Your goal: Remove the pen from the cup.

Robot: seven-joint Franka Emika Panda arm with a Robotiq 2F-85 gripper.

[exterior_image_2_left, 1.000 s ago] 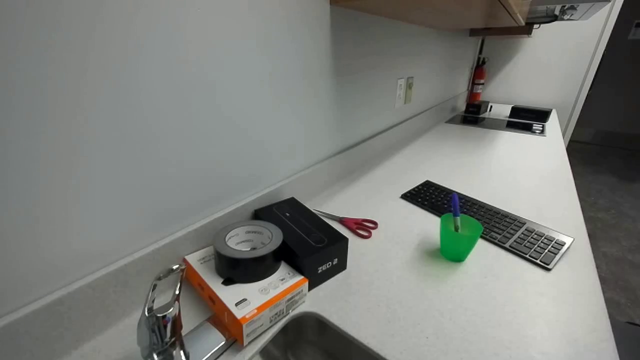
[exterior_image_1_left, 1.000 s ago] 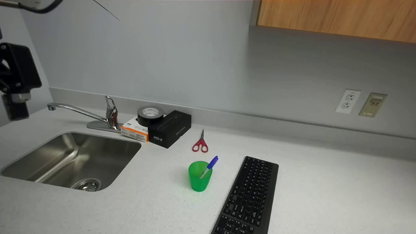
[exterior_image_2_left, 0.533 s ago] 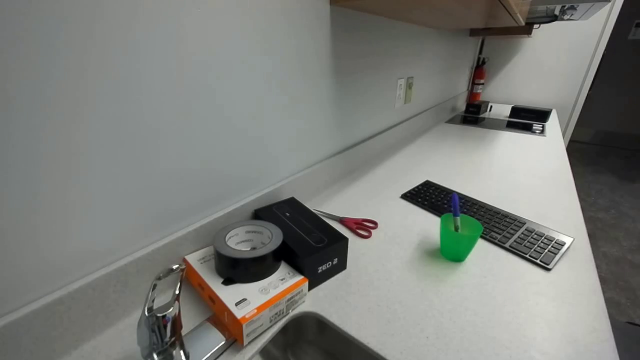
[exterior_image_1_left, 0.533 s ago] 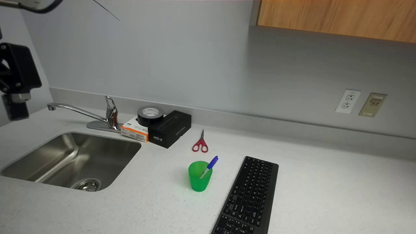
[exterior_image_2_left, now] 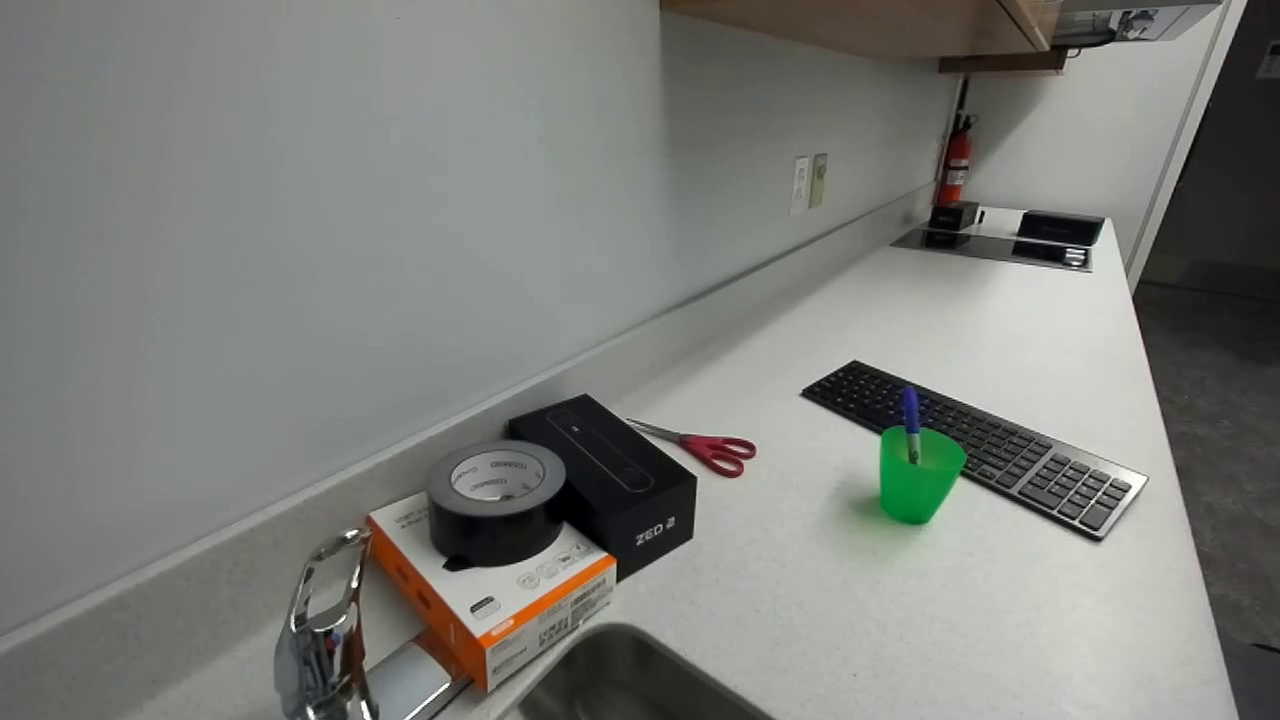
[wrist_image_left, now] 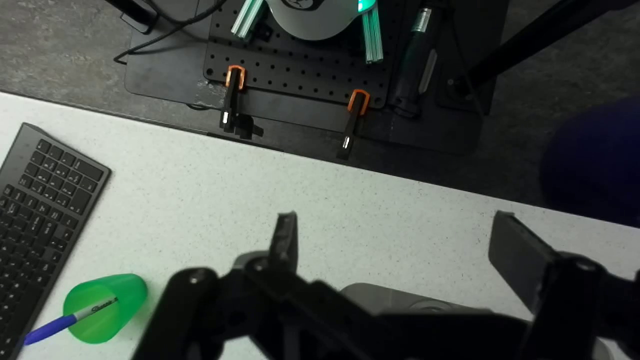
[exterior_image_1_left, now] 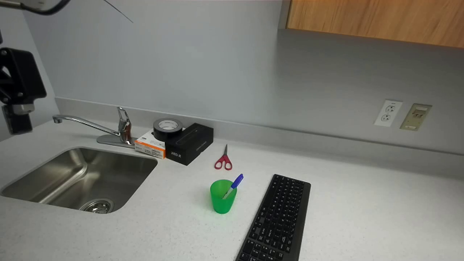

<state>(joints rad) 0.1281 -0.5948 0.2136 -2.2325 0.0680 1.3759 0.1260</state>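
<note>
The small green cup [exterior_image_1_left: 219,204] stands upright on the white counter in both exterior views, also here [exterior_image_2_left: 922,492]. The blue-capped pen [exterior_image_1_left: 236,181] leans inside it, cap sticking out above the rim; it shows in the other angle too [exterior_image_2_left: 911,412]. In the wrist view the cup [wrist_image_left: 127,302] lies at the lower left with the pen [wrist_image_left: 52,328] pointing out to the left. My gripper [wrist_image_left: 394,225] is open and empty, high over the counter near the sink, well away from the cup. One black finger [exterior_image_1_left: 17,119] shows at an exterior view's left edge; the rest is cut off.
A black keyboard [exterior_image_1_left: 277,217] lies beside the cup. Red-handled scissors [exterior_image_1_left: 223,162] lie behind it. A black box [exterior_image_1_left: 190,143], a white-orange box [exterior_image_2_left: 500,610] and a tape roll [exterior_image_2_left: 497,520] stand by the backsplash. The steel sink [exterior_image_1_left: 79,181] and faucet [exterior_image_1_left: 125,127] are at the left.
</note>
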